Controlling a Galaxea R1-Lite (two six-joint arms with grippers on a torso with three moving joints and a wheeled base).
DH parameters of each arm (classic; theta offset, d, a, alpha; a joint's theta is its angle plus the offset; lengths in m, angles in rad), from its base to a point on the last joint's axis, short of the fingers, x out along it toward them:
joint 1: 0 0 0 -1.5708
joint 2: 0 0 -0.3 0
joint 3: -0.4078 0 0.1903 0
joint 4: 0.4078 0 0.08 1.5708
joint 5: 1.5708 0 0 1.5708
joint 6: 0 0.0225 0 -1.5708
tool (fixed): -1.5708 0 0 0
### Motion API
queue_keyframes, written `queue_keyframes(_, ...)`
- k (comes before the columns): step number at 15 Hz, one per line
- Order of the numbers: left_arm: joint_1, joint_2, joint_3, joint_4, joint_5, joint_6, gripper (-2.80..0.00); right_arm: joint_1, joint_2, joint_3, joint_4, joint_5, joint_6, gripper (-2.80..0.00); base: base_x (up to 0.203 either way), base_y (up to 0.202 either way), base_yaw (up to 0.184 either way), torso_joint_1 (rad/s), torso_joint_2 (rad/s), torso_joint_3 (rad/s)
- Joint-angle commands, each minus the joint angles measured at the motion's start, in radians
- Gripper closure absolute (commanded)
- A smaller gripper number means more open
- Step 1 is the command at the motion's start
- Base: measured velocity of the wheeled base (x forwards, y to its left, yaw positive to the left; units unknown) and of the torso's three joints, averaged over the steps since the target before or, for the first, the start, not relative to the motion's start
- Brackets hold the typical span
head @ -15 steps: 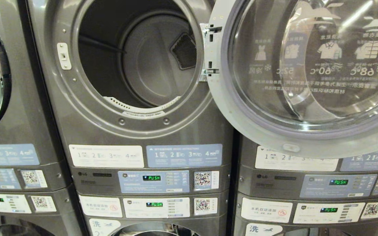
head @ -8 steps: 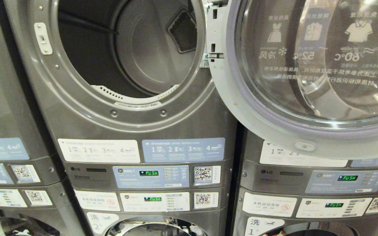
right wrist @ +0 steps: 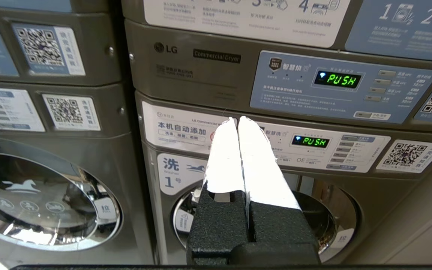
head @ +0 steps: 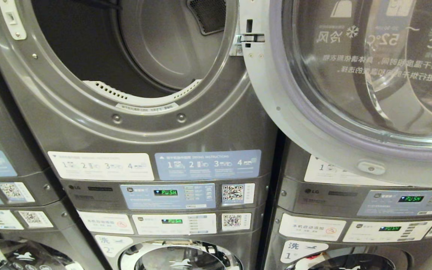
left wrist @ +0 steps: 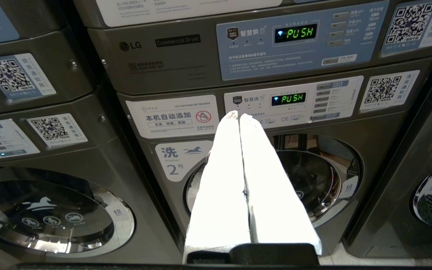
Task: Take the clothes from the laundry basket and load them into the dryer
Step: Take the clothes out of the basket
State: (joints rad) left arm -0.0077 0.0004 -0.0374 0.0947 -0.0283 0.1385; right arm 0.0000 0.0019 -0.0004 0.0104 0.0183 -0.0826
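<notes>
The dryer [head: 126, 127] in the upper row stands open, and the part of its grey drum [head: 156, 48] that shows is bare. Its round glass door [head: 276, 108] hangs swung out to the right. The laundry basket and the clothes are out of view. My left gripper [left wrist: 238, 115] is shut with nothing in it, level in front of the control panel of washer 2 [left wrist: 313, 176]. My right gripper [right wrist: 237, 120] is also shut and empty, in front of washer 1 [right wrist: 328, 221]. Neither arm shows in the head view.
Stacked grey machines fill the view: dryers above, washers below, with lit control panels [head: 169, 195] between them. Another stack [head: 2, 150] stands to the left and one [head: 351, 210] to the right, behind the open door.
The head view has dropped and closed in: the dryer opening and door have slid up the picture and the lower washer doors have come into view. The machines themselves have not moved.
</notes>
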Motion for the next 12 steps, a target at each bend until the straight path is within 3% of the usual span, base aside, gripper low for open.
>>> queue_keyframes(1, 0.000, 0.000, 0.001, 0.000, -0.001, 0.001, 0.00, 0.000, 0.000, 0.002, 0.000, 0.000, -0.005, 0.00, 0.000, 0.000, 0.000, -0.002, 0.00, -0.130)
queue_keyframes(12, 0.000, 0.000, 0.001, 0.000, -0.001, 0.003, 0.00, 0.000, 0.000, 0.002, 0.002, 0.000, -0.006, 0.00, 0.000, 0.000, 0.000, -0.015, 0.03, 0.002)
